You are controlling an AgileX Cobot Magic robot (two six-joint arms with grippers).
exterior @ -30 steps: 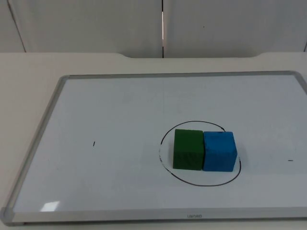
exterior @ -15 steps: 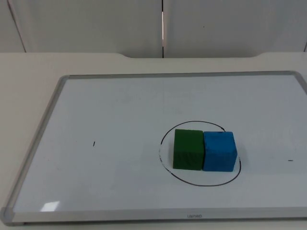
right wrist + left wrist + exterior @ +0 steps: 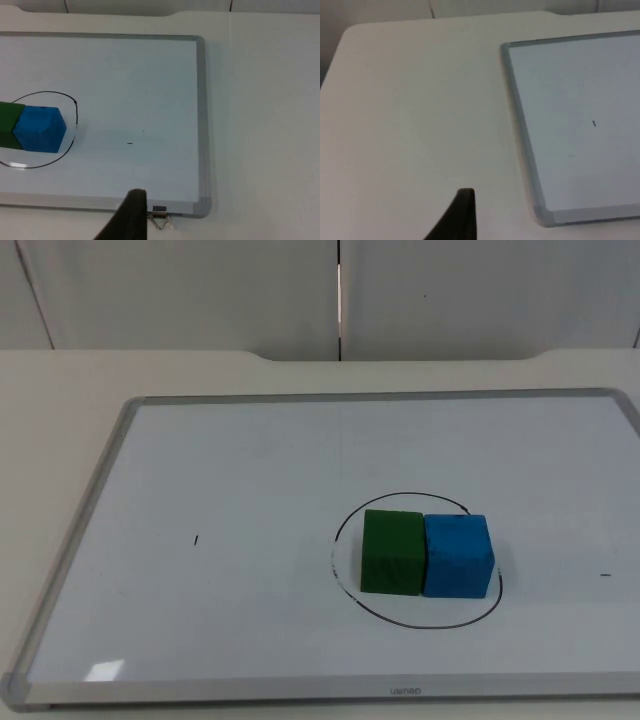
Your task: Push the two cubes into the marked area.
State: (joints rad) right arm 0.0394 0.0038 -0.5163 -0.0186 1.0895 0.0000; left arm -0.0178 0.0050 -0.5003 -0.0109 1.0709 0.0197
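Two cubes, green [image 3: 391, 551] touching blue [image 3: 458, 556], sit inside the circle [image 3: 345, 592] on the whiteboard [image 3: 230, 440], task looks done; right gripper [image 3: 131, 217] off the board's edge nearer blue, left gripper [image 3: 460, 217] farther off, finger spread untellable for both.

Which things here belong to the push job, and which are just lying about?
Job:
green cube, touching the blue cube
blue cube
black drawn ring around both cubes
whiteboard bearing the ring
left gripper and right gripper, both off the board's near corners

Lying about:
small metal clip at the board's edge
table
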